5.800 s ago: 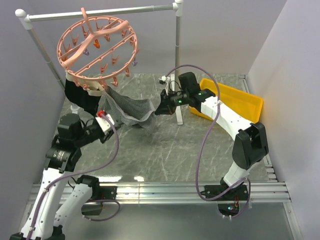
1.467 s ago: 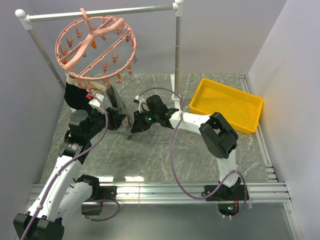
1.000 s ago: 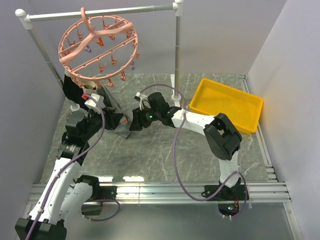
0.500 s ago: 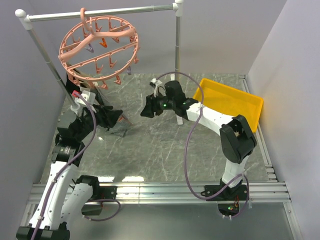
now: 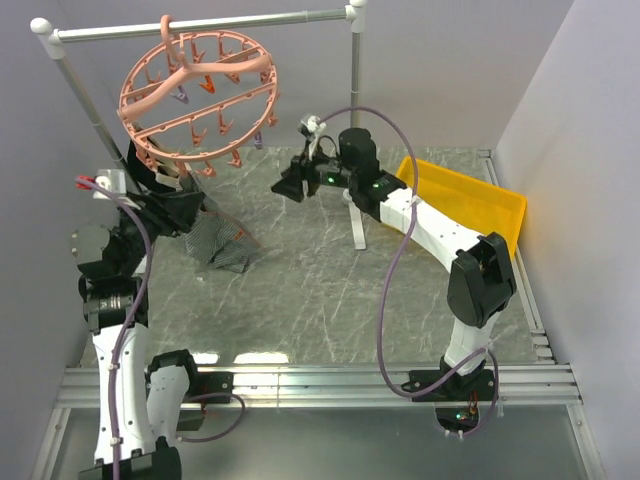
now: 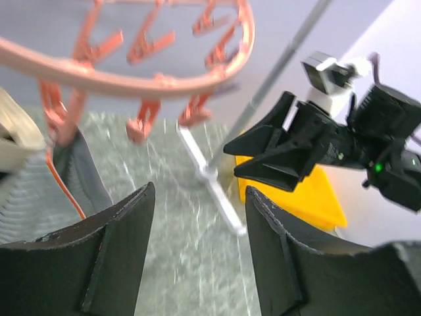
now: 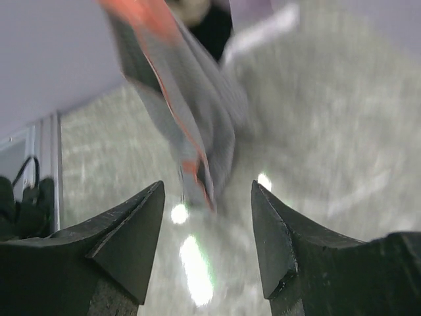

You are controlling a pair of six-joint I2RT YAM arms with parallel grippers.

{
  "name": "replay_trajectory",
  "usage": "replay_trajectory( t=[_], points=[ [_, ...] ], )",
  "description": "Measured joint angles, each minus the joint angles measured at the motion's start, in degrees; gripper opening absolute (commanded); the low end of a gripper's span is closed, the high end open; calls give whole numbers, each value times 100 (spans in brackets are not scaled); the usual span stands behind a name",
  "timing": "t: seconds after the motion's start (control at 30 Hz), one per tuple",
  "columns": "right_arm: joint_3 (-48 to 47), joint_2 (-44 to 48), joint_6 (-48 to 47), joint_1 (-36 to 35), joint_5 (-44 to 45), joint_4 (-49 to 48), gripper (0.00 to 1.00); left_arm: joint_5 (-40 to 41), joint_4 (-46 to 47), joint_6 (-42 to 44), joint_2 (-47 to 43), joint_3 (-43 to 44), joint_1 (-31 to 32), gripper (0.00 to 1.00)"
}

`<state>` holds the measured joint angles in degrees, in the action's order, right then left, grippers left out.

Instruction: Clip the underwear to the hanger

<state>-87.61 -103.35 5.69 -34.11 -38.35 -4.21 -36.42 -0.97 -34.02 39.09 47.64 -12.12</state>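
The left gripper (image 6: 197, 197) has its jaws apart with nothing between them. The right gripper (image 7: 207, 191) is likewise spread and empty.

**Position relative to the hanger**
- The hanger (image 6: 131, 84) hangs from the rail (image 5: 200, 25).
- The left gripper sits just below the hanger's near-left rim.
- The right gripper stands off to the hanger's right, clear of the rim and pointing back toward it.
- The underwear (image 5: 222, 243) hangs from the hanger's near-left rim, under the ring. Its long axis runs downward from the rim toward the table (image 5: 330, 290).
- Whether its lower end rests on the table cannot be told.

**Governing relation**
- From the left gripper, the cloth lies just beside the left finger, and its upper end rises toward the rim.
- From the right gripper, the cloth lies straight ahead but well apart.
- The left arm is the nearer.
- Judgement: the cloth appears attached at one place only, so the free waistband has yet to be lifted to a further clip.

**View differences**

| View | Shows | Does not show |
|---|---|---|
| Left wrist | the clips (image 6: 141, 125) dangling from the rim, and the right gripper opposite | the cloth's lower end |
| Right wrist | the hanging fold with an orange-red edge, blurred | the clips |
| Top | both arms and the ring together | the point where the cloth is attached, which is hidden |
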Motion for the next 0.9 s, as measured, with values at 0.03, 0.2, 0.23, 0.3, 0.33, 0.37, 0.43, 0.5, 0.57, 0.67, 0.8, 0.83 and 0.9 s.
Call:
replay_trajectory(
  t=[0.03, 0.2, 0.23, 0.3, 0.33, 0.37, 0.43, 0.5, 0.57, 0.67, 0.8, 0.83, 0.9],
  points=[
    [-160, -7, -70, -72, 22, -81, 63, -11, 39, -68, -11, 46, -109, 62],
    [-741, -87, -367, -459, 417, -503, 63, -127, 197, -254, -223, 293, -459, 61],
    [-813, -133, -413, -520, 505, -579, 63, -142, 232, -254, -273, 299, -481, 61],
    [-929, -267, -498, -654, 651, -691, 63, -181, 247, -245, -391, 299, -494, 60],
    [-966, -330, -542, -713, 721, -717, 63, -195, 247, -243, -417, 299, -494, 60],
    [-986, -387, -570, -750, 758, -728, 64, -192, 247, -243, -433, 299, -496, 60],
    [-990, -498, -640, -826, 852, -750, 64, -192, 247, -245, -435, 299, -520, 60],
    [-990, -590, -693, -870, 931, -758, 64, -190, 247, -247, -428, 299, -557, 60],
    [-990, -651, -710, -890, 988, -756, 64, -192, 247, -247, -409, 299, -570, 58],
    [-990, -667, -708, -890, 1086, -758, 64, -278, 310, -221, -389, 256, -579, 57],
    [-990, -664, -710, -890, 1158, -815, 65, -549, 599, -37, -413, -164, -579, 57],
    [-990, -664, -710, -890, 1180, -815, 66, -608, 621, 61, -407, -321, -579, 57],
    [-990, -662, -710, -890, 1196, -817, 68, -699, 632, 225, -385, -514, -579, 58]
  ],
)
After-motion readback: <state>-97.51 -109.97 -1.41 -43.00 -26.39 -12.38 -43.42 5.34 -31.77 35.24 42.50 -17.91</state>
